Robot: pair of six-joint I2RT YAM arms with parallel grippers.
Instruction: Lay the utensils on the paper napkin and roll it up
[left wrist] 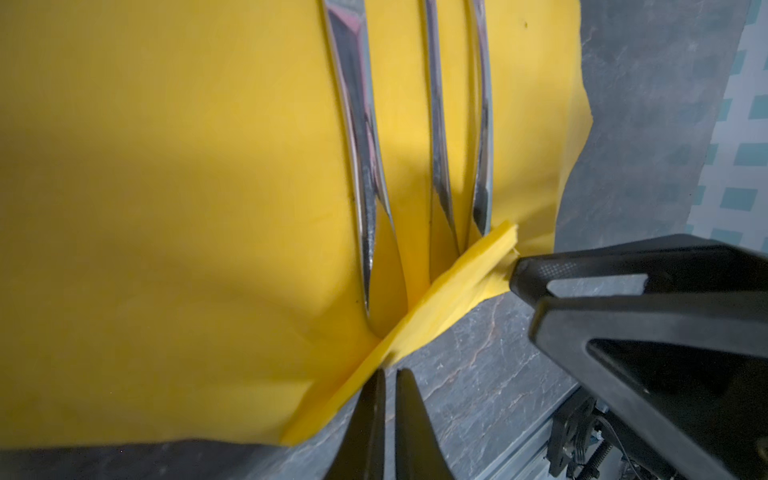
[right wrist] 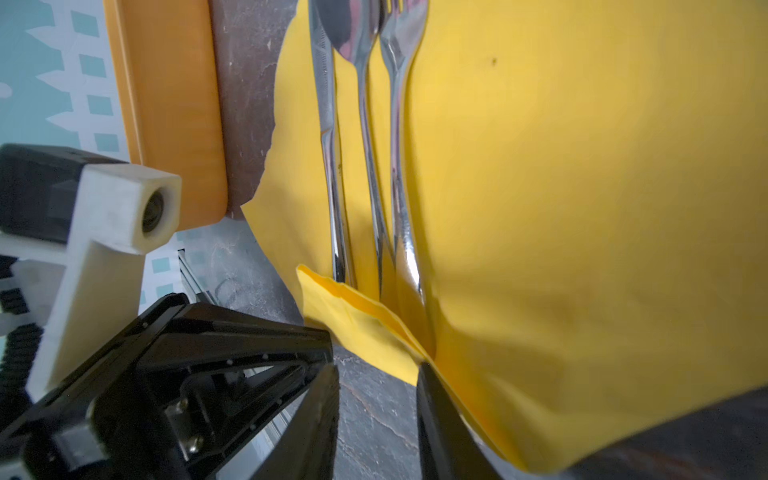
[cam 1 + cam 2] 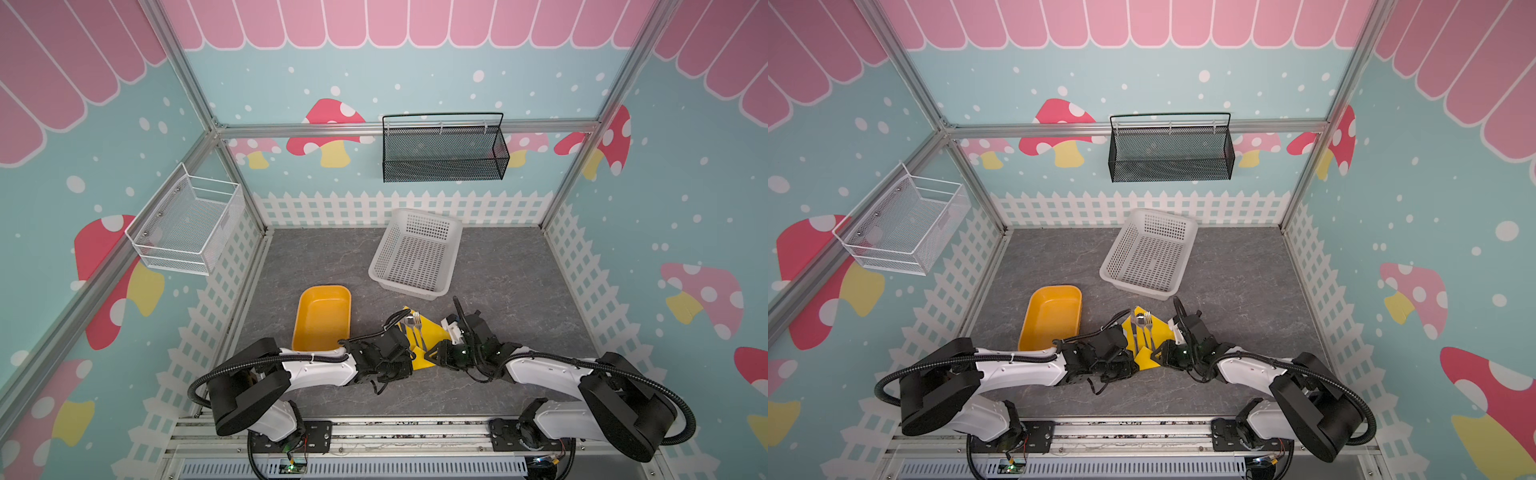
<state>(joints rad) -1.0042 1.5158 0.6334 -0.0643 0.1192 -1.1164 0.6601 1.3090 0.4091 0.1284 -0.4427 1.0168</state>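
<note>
The grey bench (image 3: 519, 270) was the biggest thing there, hemmed in by picket-fence walls on three sides. It had plenty of bare room along its right side and in the far left corner. Both arms reached in from the near rail and met low at the middle, so the crowded part was right in front of them.

The white basket (image 3: 388, 245) sat toward the back, well clear of the arms. The orange-yellow tray (image 3: 322, 316) lay left of centre, its near end hidden under the left arm.

Between the tray and the right arm lay the paper napkin (image 3: 432, 328), on the bench, with a strip of bare bench parting it from the tray. In both top views its left part was covered by the left wrist.

On it lay the utensils (image 3: 1144, 328), close side by side: knife (image 2: 328, 124), spoon (image 2: 361, 83) and fork (image 2: 399, 83), handles toward the arms. Their heads were cut off in the left wrist view. The handle ends disappeared under the napkin's near edge, which was folded up over them.

The left pincer (image 1: 390, 372) was closed to a sliver, its tips against that fold. I could not make out whether any paper sat between them. The right pincer (image 2: 378, 365) stood partly apart, with bench showing in its gap and one fingertip touching the fold's end.
</note>
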